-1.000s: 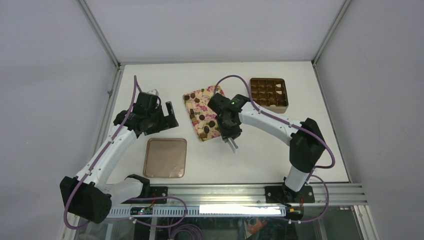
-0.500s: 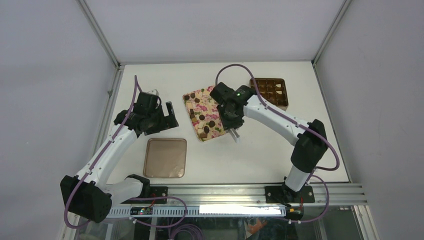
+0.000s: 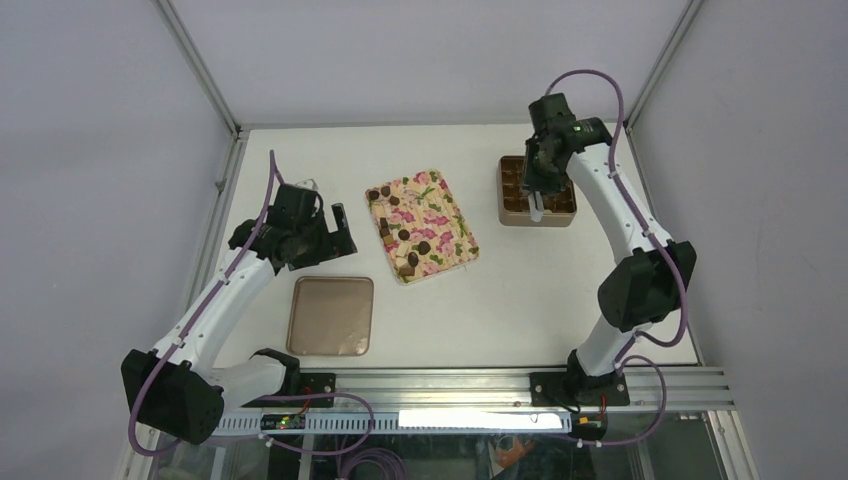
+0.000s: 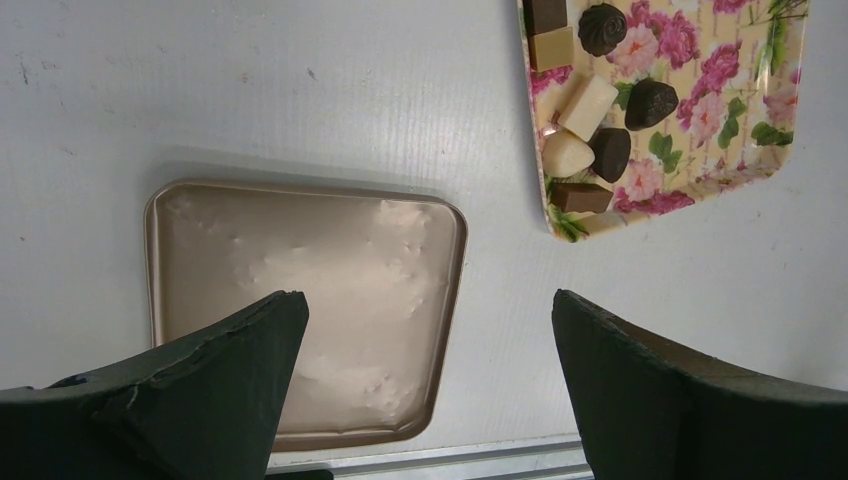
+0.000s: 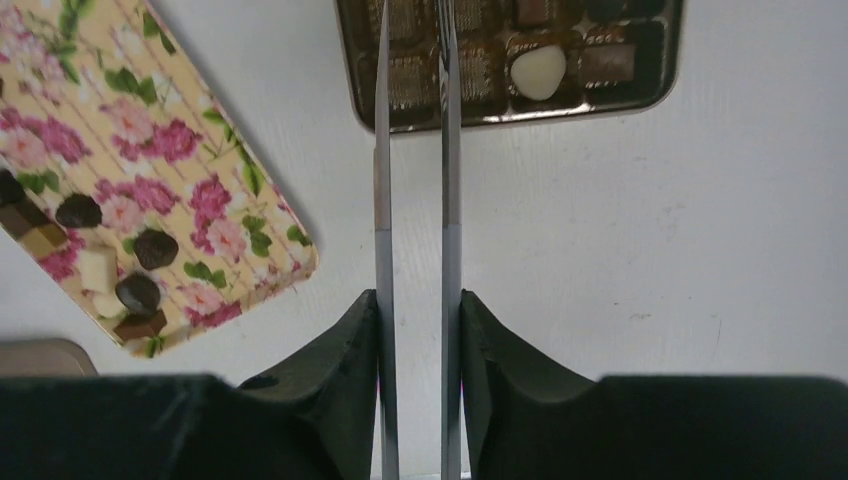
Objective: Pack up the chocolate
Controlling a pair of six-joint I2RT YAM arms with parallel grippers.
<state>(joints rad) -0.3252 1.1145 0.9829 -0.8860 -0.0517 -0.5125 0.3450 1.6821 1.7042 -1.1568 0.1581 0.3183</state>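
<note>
Top view: the right gripper [image 3: 537,208] hangs over the compartmented box [image 3: 565,218], which stands well to the right of the floral tray [image 3: 448,235]. The chocolates [image 3: 404,236] lie scattered on the tray's left half. The flat tan lid [image 3: 331,316] lies apart from the tray, on its near-left side. The left gripper [image 3: 322,240] waits just left of the tray.

Left wrist view: the left gripper [image 4: 425,390] is spread wide and holds nothing, poised behind the lid [image 4: 300,290]. The tray's [image 4: 720,150] near corner shows the chocolates [image 4: 650,103] closely. They are small moulded bites: dark ones domed, ridged or heart-like, a few cream-white blocks, and a flat brown bar. They sit close together, some touching.

Right wrist view: the right gripper's [image 5: 413,15] two thin blades stand a narrow gap apart, and their tips run off the top edge above the box [image 5: 520,112]. Whether they pinch a piece cannot be told. One pale piece [image 5: 538,72] and a brown one beside it already fill cells. Loose chocolates [image 5: 155,248] remain on the tray [image 5: 200,150], off to the left.

The step looks like seating a piece in the box. To do it well, centre the tips over a free cell and lower between the partitions before letting go. Keep the blades clear of the seated pieces.
</note>
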